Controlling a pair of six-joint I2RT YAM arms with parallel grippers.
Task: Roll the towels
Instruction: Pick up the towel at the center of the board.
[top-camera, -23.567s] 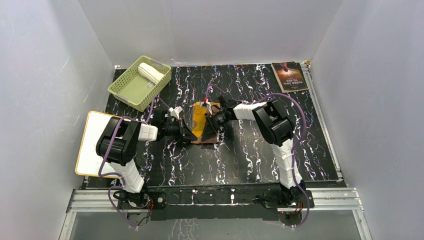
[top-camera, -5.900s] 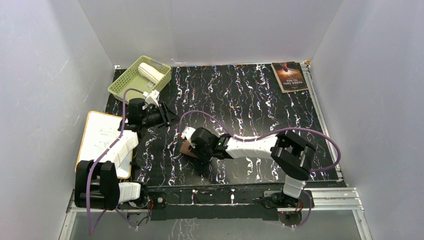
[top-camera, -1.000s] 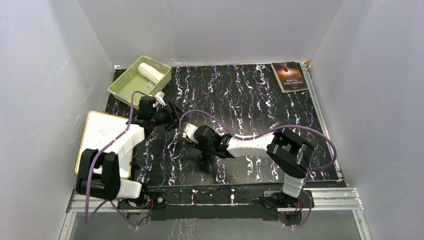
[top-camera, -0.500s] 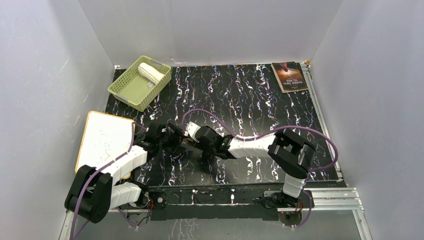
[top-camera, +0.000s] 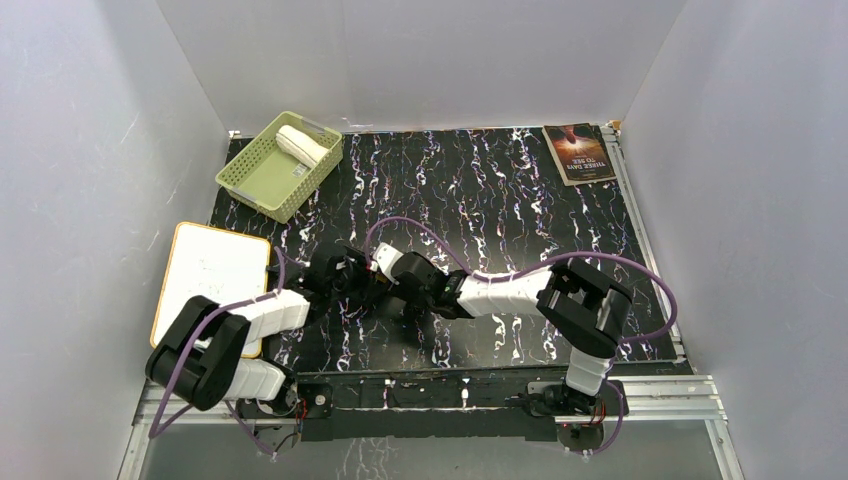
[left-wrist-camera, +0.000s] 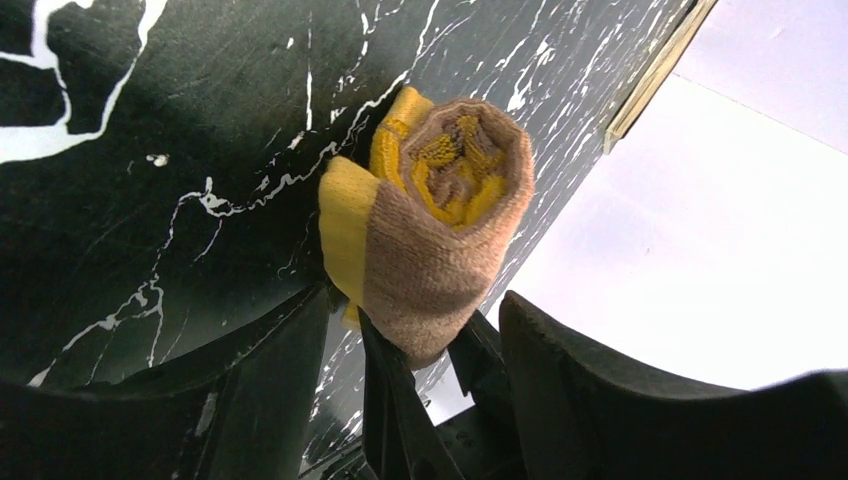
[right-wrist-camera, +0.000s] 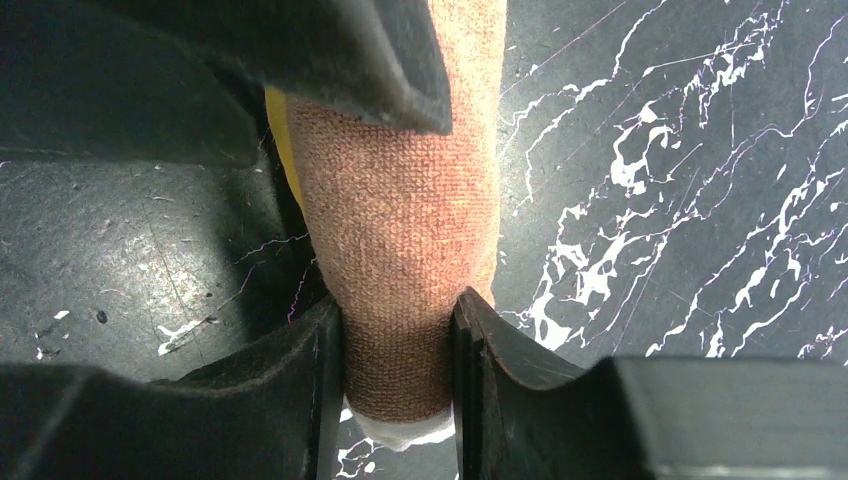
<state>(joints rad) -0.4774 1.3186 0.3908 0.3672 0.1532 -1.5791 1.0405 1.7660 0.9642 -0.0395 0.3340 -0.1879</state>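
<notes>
The mustard-yellow and tan towel (left-wrist-camera: 440, 220) is a tight roll whose spiral end shows in the left wrist view. My right gripper (right-wrist-camera: 395, 330) is shut on its tan side (right-wrist-camera: 400, 220), just above the black marbled table. My left gripper (left-wrist-camera: 410, 350) stands open, its fingers (left-wrist-camera: 250, 380) wide on either side of the roll and of the right gripper's fingers, not pressing the cloth. From above the two grippers meet at the near left of the mat, left (top-camera: 350, 280) and right (top-camera: 386, 272). The cream-white towel (top-camera: 300, 145) lies rolled in the green basket (top-camera: 262, 178).
The green basket stands at the far left corner of the mat. A whiteboard (top-camera: 205, 285) lies off the mat's left edge beside the left arm. A dark-covered book (top-camera: 578, 152) rests at the far right. Grey walls enclose the table.
My left arm has swung back from near the basket towards the near edge and its gripper now straddles the roll. The right gripper has kept its hold and barely moved.
</notes>
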